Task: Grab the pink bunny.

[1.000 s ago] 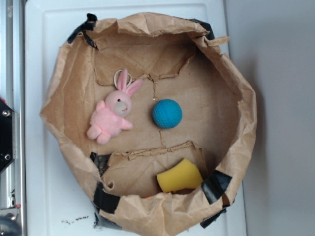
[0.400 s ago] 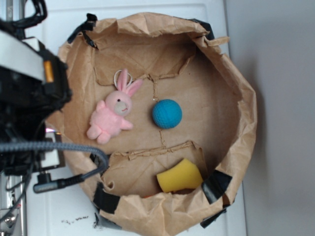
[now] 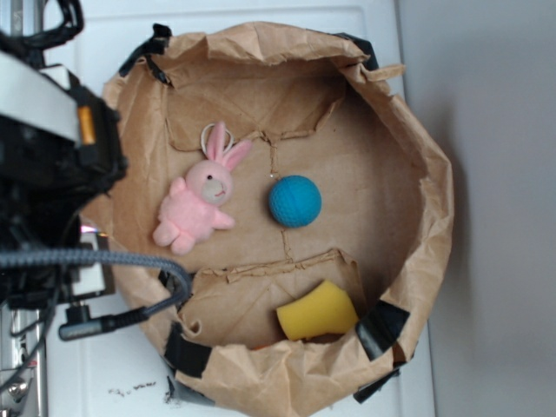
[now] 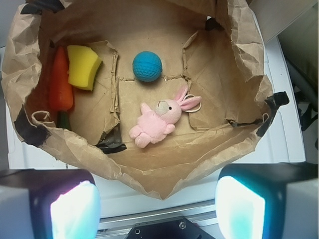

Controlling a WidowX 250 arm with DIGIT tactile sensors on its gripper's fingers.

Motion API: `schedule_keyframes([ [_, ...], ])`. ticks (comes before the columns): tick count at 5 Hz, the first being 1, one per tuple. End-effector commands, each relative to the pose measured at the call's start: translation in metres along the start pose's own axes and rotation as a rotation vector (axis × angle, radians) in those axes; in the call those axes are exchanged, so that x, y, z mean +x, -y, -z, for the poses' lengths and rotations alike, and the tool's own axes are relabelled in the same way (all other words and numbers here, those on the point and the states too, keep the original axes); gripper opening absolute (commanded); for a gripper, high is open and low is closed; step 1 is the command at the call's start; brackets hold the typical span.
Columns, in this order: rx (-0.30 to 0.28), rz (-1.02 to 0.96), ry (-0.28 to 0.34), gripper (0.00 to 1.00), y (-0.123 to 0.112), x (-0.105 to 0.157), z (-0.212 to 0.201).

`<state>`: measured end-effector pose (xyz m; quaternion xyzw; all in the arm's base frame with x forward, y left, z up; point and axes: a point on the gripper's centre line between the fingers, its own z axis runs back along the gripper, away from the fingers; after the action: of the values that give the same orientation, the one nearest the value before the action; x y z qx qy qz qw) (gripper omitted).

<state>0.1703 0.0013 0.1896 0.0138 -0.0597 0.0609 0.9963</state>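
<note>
Pink bunny (image 4: 158, 120) lies diagonally at wrist-frame centre, seemingly well beyond the open, empty gripper (image 4: 157, 206) at bottom.

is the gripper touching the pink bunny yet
Apart. The wrist view shows the gripper with fingers spread wide at the bottom edge, outside the paper bag, while the pink bunny lies untouched inside it.

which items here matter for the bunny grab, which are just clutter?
Job:
pink bunny, lying on the bag floor
gripper, open, outside the bag rim

Clutter:
blue ball
yellow sponge
orange carrot
brown paper bag holding them all
</note>
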Motion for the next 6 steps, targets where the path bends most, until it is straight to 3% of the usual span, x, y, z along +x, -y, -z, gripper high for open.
schedule_keyframes([
  [1,-0.001,-0.104,-0.051,1.0,0.016,0.061,0.039],
  [2,0.009,-0.123,-0.047,1.0,0.011,0.07,0.056],
  [4,0.016,-0.119,-0.011,1.0,-0.024,0.067,0.116],
  [6,0.032,-0.036,-0.122,1.0,-0.024,0.058,0.171],
])
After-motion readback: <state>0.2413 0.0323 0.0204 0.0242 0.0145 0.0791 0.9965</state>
